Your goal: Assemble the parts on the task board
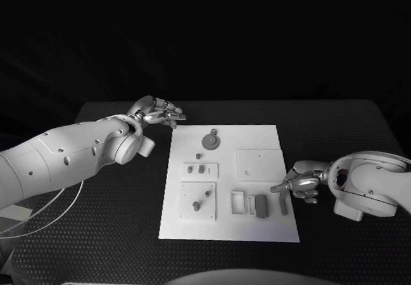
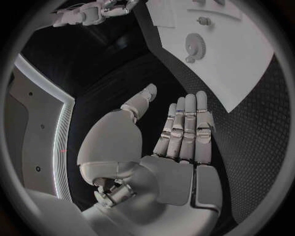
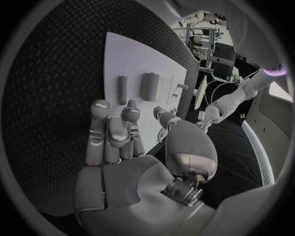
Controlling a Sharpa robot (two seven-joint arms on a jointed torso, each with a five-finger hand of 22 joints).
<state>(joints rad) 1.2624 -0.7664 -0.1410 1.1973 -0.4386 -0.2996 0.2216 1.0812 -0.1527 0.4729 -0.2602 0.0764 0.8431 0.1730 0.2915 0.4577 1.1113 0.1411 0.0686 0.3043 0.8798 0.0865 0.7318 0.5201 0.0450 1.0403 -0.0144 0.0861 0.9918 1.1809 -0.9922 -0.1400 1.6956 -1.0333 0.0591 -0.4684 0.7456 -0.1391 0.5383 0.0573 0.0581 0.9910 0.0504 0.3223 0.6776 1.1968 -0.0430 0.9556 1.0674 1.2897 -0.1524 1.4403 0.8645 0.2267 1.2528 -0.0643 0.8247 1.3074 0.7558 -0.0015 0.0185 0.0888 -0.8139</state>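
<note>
A: Black textured table (image 1: 99, 210), dark surroundings. Item one: task board (image 1: 260, 137), white, lying flat at the table's middle. On it: a round gear (image 1: 210, 141) toward the far end, raised square plates, and near the robot's end a row of loose grey parts (image 1: 259, 205), among them a block (image 1: 260, 205) and a slim bar (image 1: 283, 203).

B: Hands?

A: Left hand (image 1: 158, 111) off the board's far left corner, above the table, fingers apart, holding nothing. Right hand (image 1: 300, 181) at the board's right edge, just beside the slim bar, fingers partly curled, nothing held.

B: Step in hand?

A: By my reading, the approach to a first pick. No part is grasped; the block and bar lie loose. Whether any piece is already seated I cannot tell.

B: Next move calls for?

A: Probably the right hand lowering over the slim bar or the block, closing fingers on either side. The parts lie close together, so a narrow pinch that leaves the neighbour undisturbed.

B: Differences between views?

A: Head view gives the whole layout and both arms. Right wrist view shows the right hand (image 3: 117, 132) with fingers loosely bent and the palm bare, the block (image 3: 149, 86) and bar (image 3: 122, 89) lying beyond its fingertips. Left wrist view shows the left hand (image 2: 178, 137) flat, fingers straight and side by side, thumb out, the gear (image 2: 195, 44) well apart from it.
</note>
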